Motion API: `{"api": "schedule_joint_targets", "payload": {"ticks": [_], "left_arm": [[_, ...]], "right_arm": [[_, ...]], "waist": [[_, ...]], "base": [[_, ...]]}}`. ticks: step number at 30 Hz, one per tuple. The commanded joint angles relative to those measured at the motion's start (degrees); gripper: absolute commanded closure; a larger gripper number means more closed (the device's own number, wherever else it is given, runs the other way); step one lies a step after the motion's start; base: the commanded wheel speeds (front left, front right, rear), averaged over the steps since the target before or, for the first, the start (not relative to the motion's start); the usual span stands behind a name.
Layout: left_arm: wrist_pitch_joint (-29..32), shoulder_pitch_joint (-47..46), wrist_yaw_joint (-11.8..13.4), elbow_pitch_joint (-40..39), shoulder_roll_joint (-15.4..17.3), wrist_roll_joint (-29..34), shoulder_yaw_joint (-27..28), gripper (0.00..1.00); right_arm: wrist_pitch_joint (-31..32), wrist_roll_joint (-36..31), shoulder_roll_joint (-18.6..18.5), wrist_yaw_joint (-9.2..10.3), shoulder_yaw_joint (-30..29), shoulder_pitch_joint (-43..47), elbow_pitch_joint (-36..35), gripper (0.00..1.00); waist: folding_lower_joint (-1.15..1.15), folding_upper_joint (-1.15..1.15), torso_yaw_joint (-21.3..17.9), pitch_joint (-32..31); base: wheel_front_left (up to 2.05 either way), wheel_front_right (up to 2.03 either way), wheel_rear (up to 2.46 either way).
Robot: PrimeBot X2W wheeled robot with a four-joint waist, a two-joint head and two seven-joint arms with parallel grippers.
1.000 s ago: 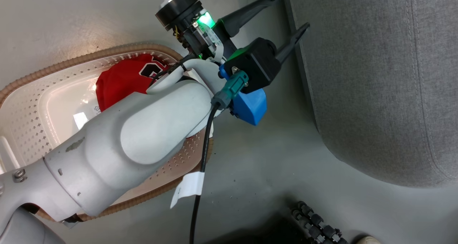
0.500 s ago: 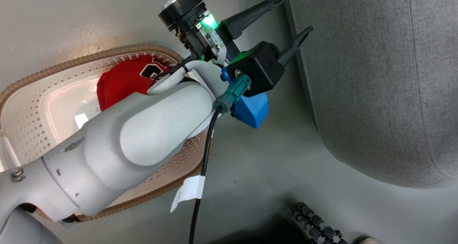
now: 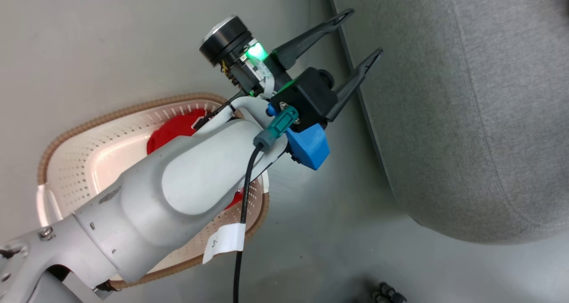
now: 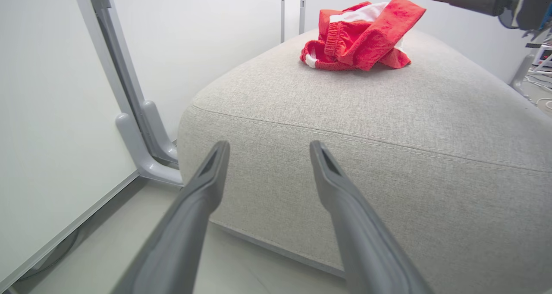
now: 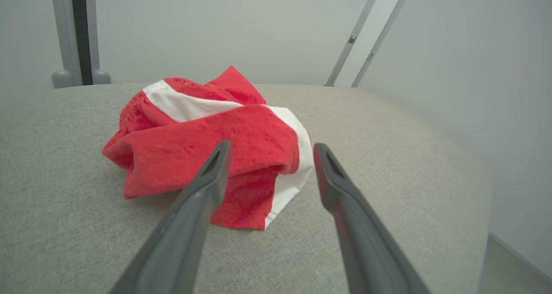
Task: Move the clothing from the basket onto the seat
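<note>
Right wrist view: right gripper [image 5: 271, 146], fingers apart, over white-banded red garment [image 5: 215, 134] on grey seat [image 5: 366, 156]. Head view: left gripper [image 3: 363, 32] likewise apart; red jersey [image 3: 173, 129] in basket [image 3: 89, 156]; cable tag [image 3: 224, 244] print illegible.

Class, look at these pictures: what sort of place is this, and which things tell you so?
Probably an indoor test room staged like a home laundry corner: plain pale wall panels on grey feet, a bare smooth floor, and a grey upholstered seat near a laundry basket.
</note>
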State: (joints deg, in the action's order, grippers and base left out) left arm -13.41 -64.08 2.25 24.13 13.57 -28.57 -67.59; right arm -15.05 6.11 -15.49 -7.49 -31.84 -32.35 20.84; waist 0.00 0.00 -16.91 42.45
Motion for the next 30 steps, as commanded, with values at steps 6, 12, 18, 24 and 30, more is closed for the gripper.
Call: {"api": "schedule_joint_targets", "payload": {"ticks": [6,12,18,24,30], "left_arm": [[-1.6,4.6,1.5,2.4,-0.4,-1.9,3.2,0.0],[-1.8,10.3,3.4,0.1,-0.2,-1.6,10.4,0.0],[-1.9,17.8,4.3,-3.2,-0.2,0.3,20.0,0.0],[-1.9,26.3,4.0,-5.6,-0.7,3.8,29.7,0.0],[-1.9,35.4,3.6,-7.1,-2.0,6.8,39.8,0.0]], "right_arm": [[-0.2,-1.9,2.8,-0.01,3.4,5.2,-8.5,0.0],[-0.2,-3.0,4.7,-0.01,10.5,8.7,-15.0,0.0],[-0.2,-3.2,4.5,-0.01,18.3,9.8,-16.4,0.0],[-0.2,-2.5,5.5,-0.01,23.9,11.4,-16.4,0.0],[-0.2,-1.8,7.4,-0.01,27.5,14.5,-16.0,0.0]], "waist": [[0.0,0.0,2.6,-9.2],[0.0,0.0,6.0,-15.4],[0.0,0.0,10.0,-20.9],[0.0,0.0,14.2,-26.0],[0.0,0.0,18.1,-30.2]], "base": [[0.0,0.0,0.0],[0.0,0.0,0.0],[0.0,0.0,0.0],[0.0,0.0,0.0],[0.0,0.0,0.0]]}}
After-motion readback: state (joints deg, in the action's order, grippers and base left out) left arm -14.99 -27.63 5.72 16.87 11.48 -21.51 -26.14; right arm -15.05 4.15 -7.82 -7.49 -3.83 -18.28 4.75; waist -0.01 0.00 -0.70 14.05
